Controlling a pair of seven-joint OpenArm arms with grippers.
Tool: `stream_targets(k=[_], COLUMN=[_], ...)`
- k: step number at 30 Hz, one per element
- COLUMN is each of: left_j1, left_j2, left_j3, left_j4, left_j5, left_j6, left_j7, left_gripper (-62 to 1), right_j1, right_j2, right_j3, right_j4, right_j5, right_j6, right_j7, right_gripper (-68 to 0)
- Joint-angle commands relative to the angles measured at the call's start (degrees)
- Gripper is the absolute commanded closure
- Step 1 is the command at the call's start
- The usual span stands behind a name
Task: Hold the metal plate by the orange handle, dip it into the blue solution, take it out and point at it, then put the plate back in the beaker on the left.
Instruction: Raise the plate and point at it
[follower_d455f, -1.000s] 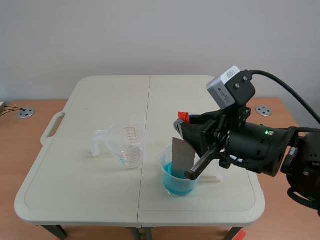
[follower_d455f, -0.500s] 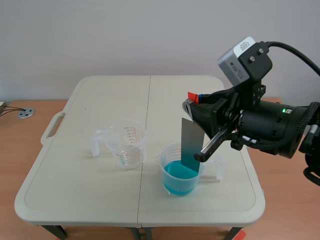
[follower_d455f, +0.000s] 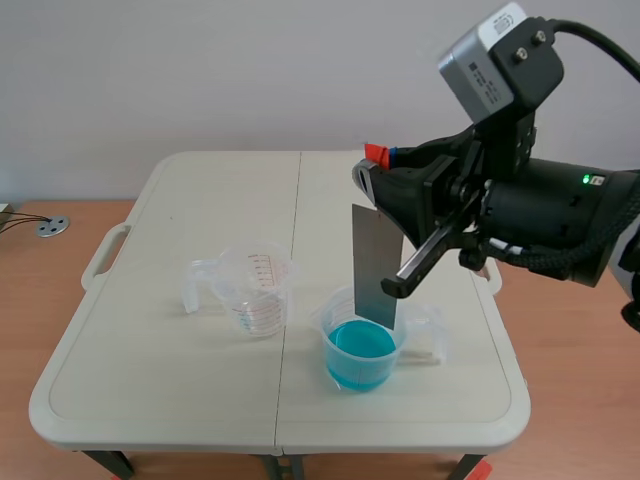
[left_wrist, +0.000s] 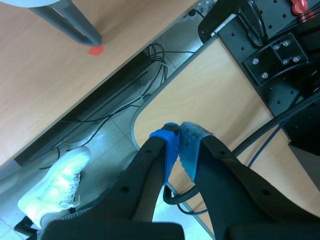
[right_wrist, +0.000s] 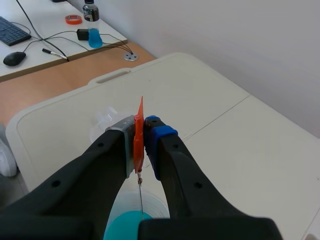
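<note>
Two steps are judged left: pointing, then the return. By its orange handle (right_wrist: 138, 131) the plate (follower_d455f: 375, 265) is clamped between the right fingers (right_wrist: 165, 145) and hung upright over the blue beaker (follower_d455f: 360, 352), lower edge still inside it and about at the liquid. Nothing is held by the left fingers (left_wrist: 167, 145), pressed together, low off the bench (follower_d455f: 200, 200). Well apart is the left beaker (follower_d455f: 258, 292); open bench is seen between, with the near edge close.
</note>
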Motion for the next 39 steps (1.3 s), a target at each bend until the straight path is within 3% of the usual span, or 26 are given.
stream_targets(k=[1, 12, 20, 28, 33, 39], left_j1=[-0.04, -5.95, -13.4, -23.5, -31.28, -40.0], left_j2=[-0.35, -0.5, -0.52, -0.48, -0.24, 2.27], left_j3=[0.26, 0.26, 0.39, 0.85, 4.09, 9.29], left_j4=[0.94, 0.94, 0.94, 0.94, 0.94, 0.94], left_j5=[-0.17, -0.17, -0.2, -0.96, -1.05, -1.03], left_j6=[-0.35, -0.35, -0.79, -8.37, -11.02, -11.13], left_j7=[-0.74, -0.72, -0.74, -0.79, -0.59, 4.13], left_gripper=[-3.2, -3.2, -3.2, -3.2, -3.2, -3.2], right_j1=[0.2, 0.22, 0.22, 0.22, 0.22, 0.22], right_j2=[0.76, 0.76, 0.76, 0.76, 0.76, 0.74], right_j3=[0.55, 0.55, 0.55, 0.55, 0.55, 0.55], right_j4=[2.19, 6.95, 10.08, 12.87, 13.07, 13.07], right_j5=[0.98, 1.09, 4.59, 7.02, 7.02, 6.99], right_j6=[-0.13, -0.13, -0.15, -0.17, -0.17, -0.17], right_j7=[0.02, -1.03, -4.02, -5.35, -5.49, -5.53], right_gripper=[-1.5, -1.5, -1.5, -1.5, -1.5, -1.5])
